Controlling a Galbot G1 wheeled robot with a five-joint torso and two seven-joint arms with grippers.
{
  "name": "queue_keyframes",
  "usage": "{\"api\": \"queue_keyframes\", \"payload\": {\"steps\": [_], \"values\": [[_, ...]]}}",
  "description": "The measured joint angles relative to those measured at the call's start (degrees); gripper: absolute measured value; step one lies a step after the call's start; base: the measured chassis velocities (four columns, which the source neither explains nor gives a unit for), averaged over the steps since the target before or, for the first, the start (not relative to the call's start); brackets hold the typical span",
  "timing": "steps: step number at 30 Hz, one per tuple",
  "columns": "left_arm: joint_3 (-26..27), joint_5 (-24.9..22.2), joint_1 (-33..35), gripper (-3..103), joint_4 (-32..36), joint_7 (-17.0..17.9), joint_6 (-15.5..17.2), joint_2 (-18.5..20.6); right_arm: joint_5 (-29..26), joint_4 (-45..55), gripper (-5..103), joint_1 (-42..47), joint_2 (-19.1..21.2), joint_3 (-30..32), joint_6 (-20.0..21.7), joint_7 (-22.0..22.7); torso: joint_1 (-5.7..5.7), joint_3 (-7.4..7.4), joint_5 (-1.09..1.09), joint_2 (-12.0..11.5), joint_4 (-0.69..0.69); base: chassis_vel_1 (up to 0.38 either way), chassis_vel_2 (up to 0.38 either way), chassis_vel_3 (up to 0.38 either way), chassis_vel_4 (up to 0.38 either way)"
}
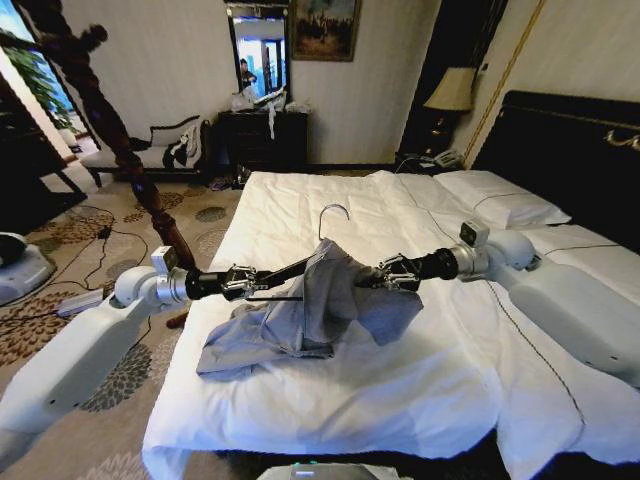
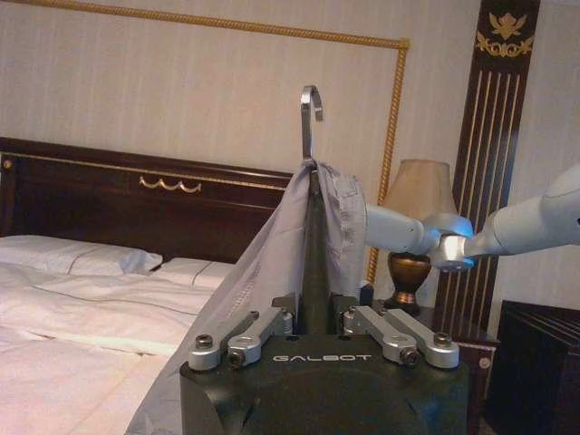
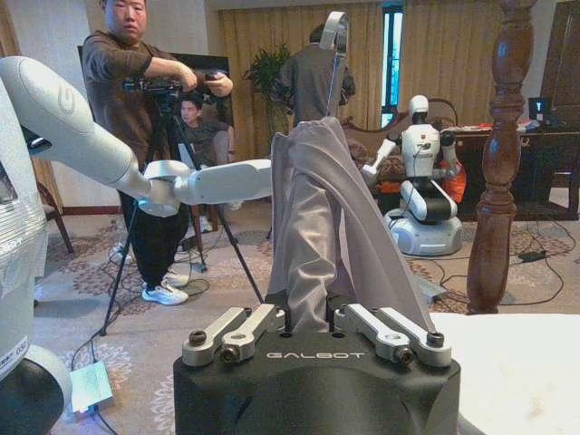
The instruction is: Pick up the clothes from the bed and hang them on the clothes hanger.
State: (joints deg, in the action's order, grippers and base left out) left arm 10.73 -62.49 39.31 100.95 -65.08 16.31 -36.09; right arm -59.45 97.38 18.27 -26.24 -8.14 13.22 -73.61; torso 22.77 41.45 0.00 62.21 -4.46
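Note:
The grey-blue clothes (image 1: 320, 295) drape over the dark clothes hanger (image 1: 285, 272), held above the white bed (image 1: 400, 385). The lower part of the clothes trails onto the duvet. The silver hook (image 1: 335, 213) points up. My left gripper (image 1: 262, 281) is shut on the bare end of the hanger (image 2: 314, 263), with the hook (image 2: 311, 116) straight ahead. My right gripper (image 1: 372, 277) is shut on the clothes (image 3: 313, 217) where they cover the hanger's other end. In the right wrist view the hook (image 3: 335, 29) rises above the fabric.
A carved wooden bedpost (image 1: 130, 150) stands left of the bed. Cables and another robot's base (image 1: 20, 268) lie on the carpet beyond it. Pillows (image 1: 500, 200) and the black headboard (image 1: 570, 150) are at right, a lamp (image 1: 452, 90) behind. People with a tripod (image 3: 154, 181) stand off.

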Motion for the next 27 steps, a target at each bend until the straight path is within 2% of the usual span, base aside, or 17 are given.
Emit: {"api": "queue_keyframes", "payload": {"steps": [6,9,11,14,17,18,20,21,23,24,25,27], "values": [[-0.14,-0.28,-0.12,16,-0.49,0.39,-0.14,-0.02,0.61,-0.04,16,-0.05,-0.09,0.09,0.43,0.21,0.00,0.00,0.00,0.00,0.00,0.000,0.000,0.000,0.000],[-0.15,-0.29,-0.13,32,-0.79,0.79,-0.22,-0.06,0.77,-0.02,16,0.04,-0.07,0.22,0.59,0.21,0.00,0.00,0.00,0.00,0.00,0.000,0.000,0.000,0.000],[-0.19,-0.29,-0.15,32,-0.85,0.80,-0.25,-0.11,0.81,-0.02,16,0.09,-0.09,0.25,0.62,0.20,0.00,0.00,0.00,0.00,0.00,0.000,0.000,0.000,0.000],[-0.48,-0.30,-0.48,49,-1.03,0.84,-0.35,-0.36,0.86,0.09,16,0.39,-0.12,0.41,0.80,0.16,0.00,0.00,0.00,0.00,0.00,0.000,0.000,0.000,0.000],[-0.58,-0.31,-0.61,54,-1.10,0.85,-0.40,-0.41,0.88,0.12,16,0.54,-0.13,0.49,0.82,0.18,0.00,0.00,0.00,0.00,0.00,0.000,0.000,0.000,0.000],[-0.61,-0.46,-0.75,65,-1.13,0.81,-0.46,-0.51,0.91,0.16,16,0.80,-0.13,0.50,0.83,0.42,0.00,0.00,0.00,0.00,0.00,0.000,0.000,0.000,0.000],[-0.56,-0.53,-0.79,65,-1.14,0.80,-0.49,-0.55,0.93,0.16,16,0.88,-0.14,0.52,0.84,0.48,0.00,0.00,0.00,0.00,0.00,0.000,0.000,0.000,0.000],[-0.02,-0.90,-1.03,70,-1.25,0.89,-0.63,-0.74,0.93,0.16,16,1.02,-0.14,0.56,0.84,0.63,0.00,0.00,0.00,0.00,0.00,0.000,0.000,0.000,0.000],[1.51,-2.67,-1.79,81,-1.92,2.38,-1.14,-1.21,0.94,0.14,16,1.37,-0.16,0.70,0.83,0.74,0.00,0.00,0.00,0.00,0.00,0.000,0.000,0.000,0.000],[1.51,-2.67,-1.79,81,-1.92,2.38,-1.14,-1.21,0.94,0.14,16,1.37,-0.16,0.70,0.83,0.74,0.00,0.00,0.00,0.00,0.00,0.000,0.000,0.000,0.000],[1.90,-3.28,-2.12,86,-2.33,3.47,-1.50,-1.33,0.94,0.13,16,1.49,-0.16,0.74,0.82,0.77,0.00,0.00,0.00,0.00,0.00,0.000,0.000,0.000,0.000],[2.75,-6.10,-3.60,97,-4.87,9.90,-3.07,-1.55,0.95,0.14,16,1.81,-0.26,0.86,0.78,0.70,0.00,0.00,0.01,0.00,0.00,0.000,0.000,0.000,0.000]]}}
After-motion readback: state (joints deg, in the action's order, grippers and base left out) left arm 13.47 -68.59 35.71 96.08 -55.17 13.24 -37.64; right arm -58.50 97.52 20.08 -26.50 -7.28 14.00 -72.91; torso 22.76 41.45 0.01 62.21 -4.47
